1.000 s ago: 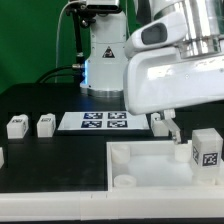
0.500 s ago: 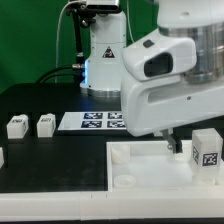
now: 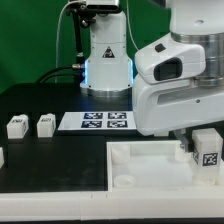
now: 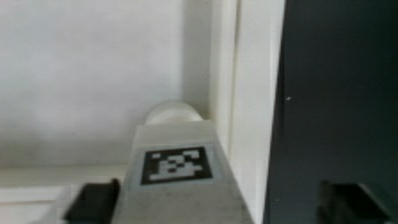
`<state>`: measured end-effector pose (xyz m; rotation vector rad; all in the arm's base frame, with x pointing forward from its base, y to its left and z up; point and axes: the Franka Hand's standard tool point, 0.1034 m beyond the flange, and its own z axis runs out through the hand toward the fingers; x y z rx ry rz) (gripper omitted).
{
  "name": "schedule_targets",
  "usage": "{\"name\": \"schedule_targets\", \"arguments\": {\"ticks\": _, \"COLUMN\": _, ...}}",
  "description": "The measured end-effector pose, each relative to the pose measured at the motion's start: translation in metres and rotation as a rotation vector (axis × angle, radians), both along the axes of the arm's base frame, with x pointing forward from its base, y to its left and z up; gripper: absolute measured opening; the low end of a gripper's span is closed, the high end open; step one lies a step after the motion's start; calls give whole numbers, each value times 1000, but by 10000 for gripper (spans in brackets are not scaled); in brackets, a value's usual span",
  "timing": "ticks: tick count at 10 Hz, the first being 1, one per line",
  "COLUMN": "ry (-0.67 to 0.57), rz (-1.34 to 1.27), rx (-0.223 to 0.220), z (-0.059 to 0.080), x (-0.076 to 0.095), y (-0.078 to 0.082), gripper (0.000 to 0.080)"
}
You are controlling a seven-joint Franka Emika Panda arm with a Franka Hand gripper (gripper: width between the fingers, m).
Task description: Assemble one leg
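One leg (image 3: 208, 150), a small white block with a tag on its face, stands on the large white panel (image 3: 140, 166) near its edge at the exterior view's right. In the wrist view this leg (image 4: 175, 165) lies between my two dark fingers (image 4: 93, 202), with a clear gap only on the right. A round corner socket (image 4: 175, 113) shows just beyond it. My gripper (image 3: 188, 148) (image 4: 222, 205) is open and straddles the leg. Two more legs (image 3: 16, 126) (image 3: 45, 125) stand on the black table at the exterior view's left.
The marker board (image 3: 105, 121) lies on the table in front of the robot base (image 3: 105, 60). Another white block (image 3: 2, 157) is cut off at the left edge. In the wrist view, black table (image 4: 338, 90) runs along the panel's edge.
The arm has moved toward the exterior view's right, bringing the gripper over to the leg on the panel. The leg and the other parts have not moved.
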<state>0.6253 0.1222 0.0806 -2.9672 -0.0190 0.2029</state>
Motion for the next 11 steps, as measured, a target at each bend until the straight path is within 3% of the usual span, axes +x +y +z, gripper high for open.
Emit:
{"name": "schedule_targets", "arguments": {"ticks": 1, "ry": 13, "rz": -75, "rx": -11, "z": 0, "x": 0, "y": 0, "gripper": 397}}
{"name": "schedule_targets", "arguments": {"ticks": 2, "ry": 24, "rz": -149, "rx": -28, "z": 0, "x": 1, "y": -5, "gripper": 311}}
{"name": "schedule_targets", "arguments": {"ticks": 6, "ry": 39, "rz": -643, "rx": -62, "z": -4, "x": 0, "y": -9, "gripper": 296}}
{"name": "schedule_targets", "arguments": {"ticks": 9, "ry": 134, "rz": -1153, "rx": -5, "z": -5, "x": 1, "y": -11, "gripper": 296}}
{"name": "schedule_targets", "arguments": {"ticks": 11, "ry": 202, "rz": -1351, "rx": 8, "z": -6, "x": 1, "y": -8, "gripper": 297}}
